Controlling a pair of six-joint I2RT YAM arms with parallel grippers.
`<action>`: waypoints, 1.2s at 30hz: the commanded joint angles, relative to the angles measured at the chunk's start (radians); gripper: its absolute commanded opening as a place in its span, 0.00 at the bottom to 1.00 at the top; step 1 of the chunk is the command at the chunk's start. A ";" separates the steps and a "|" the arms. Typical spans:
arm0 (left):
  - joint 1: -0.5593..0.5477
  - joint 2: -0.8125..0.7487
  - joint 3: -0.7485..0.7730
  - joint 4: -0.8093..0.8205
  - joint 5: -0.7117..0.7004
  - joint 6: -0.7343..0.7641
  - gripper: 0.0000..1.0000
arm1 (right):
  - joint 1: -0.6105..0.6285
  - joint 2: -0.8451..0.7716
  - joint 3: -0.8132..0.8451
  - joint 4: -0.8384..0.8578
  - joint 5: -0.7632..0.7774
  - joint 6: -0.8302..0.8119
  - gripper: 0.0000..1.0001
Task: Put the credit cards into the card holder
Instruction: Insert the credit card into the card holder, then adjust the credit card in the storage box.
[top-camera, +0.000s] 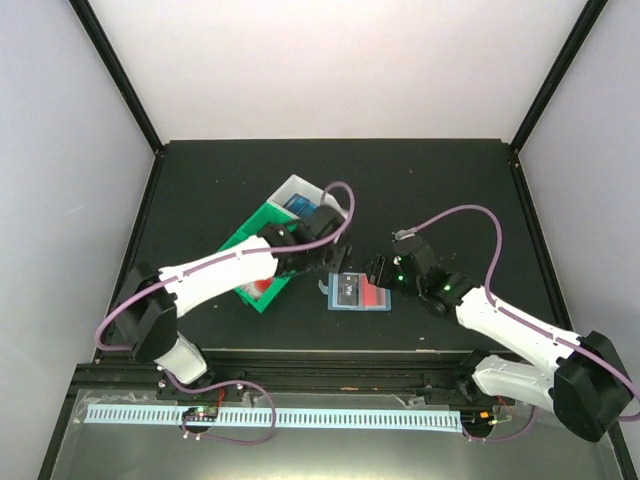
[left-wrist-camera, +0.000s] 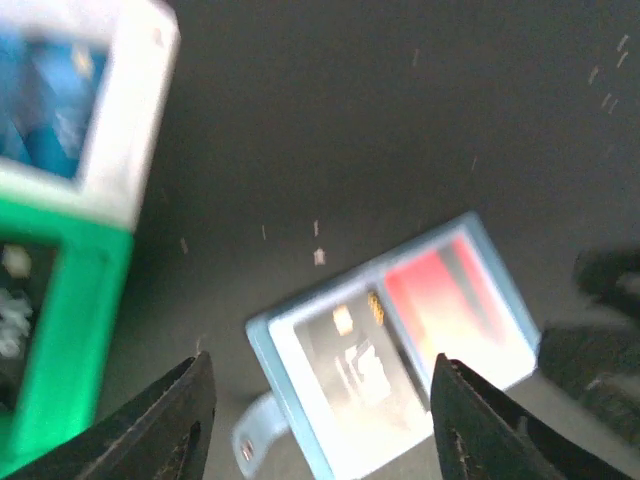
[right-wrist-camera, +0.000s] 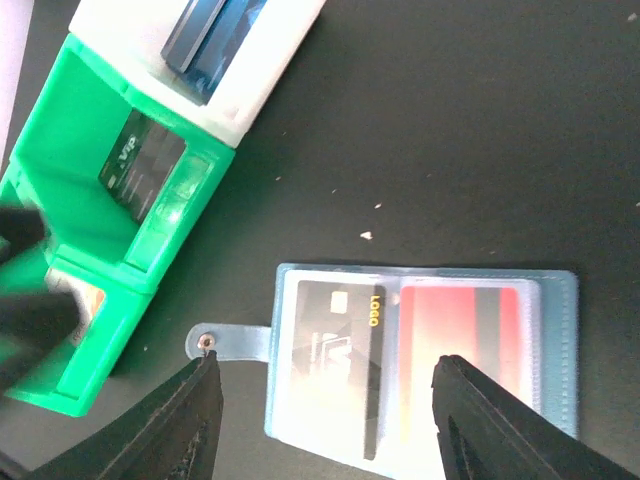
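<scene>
From above, the card holder (top-camera: 358, 293) lies open on the dark surface (top-camera: 450, 190). The left claw (top-camera: 330, 255) hangs just up-left of it and the right claw (top-camera: 382, 272) just beside its right end. The green bin (top-camera: 245, 245) and white bin (top-camera: 296, 187) sit up-left of it.

In the blurred left wrist view, the left claw (left-wrist-camera: 320, 430) stands apart and empty above the card holder (left-wrist-camera: 262, 345), which shows a black card (left-wrist-camera: 355, 360) and a red card (left-wrist-camera: 440, 290).

In the right wrist view, the right claw (right-wrist-camera: 325, 430) is also apart and empty, over the card holder (right-wrist-camera: 555, 350) with its black card (right-wrist-camera: 335, 350) and red card (right-wrist-camera: 460, 340). Blue cards (right-wrist-camera: 210, 30) lie in the white bin (right-wrist-camera: 270, 70).
</scene>
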 joint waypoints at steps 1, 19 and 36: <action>0.089 0.066 0.214 -0.152 0.027 0.200 0.62 | -0.020 -0.030 -0.013 -0.058 0.079 -0.036 0.59; 0.397 0.687 0.842 -0.367 0.157 0.427 0.41 | -0.072 0.056 -0.073 -0.007 0.029 -0.063 0.60; 0.443 0.857 0.940 -0.394 0.247 0.463 0.35 | -0.072 0.187 -0.074 0.058 -0.021 -0.062 0.60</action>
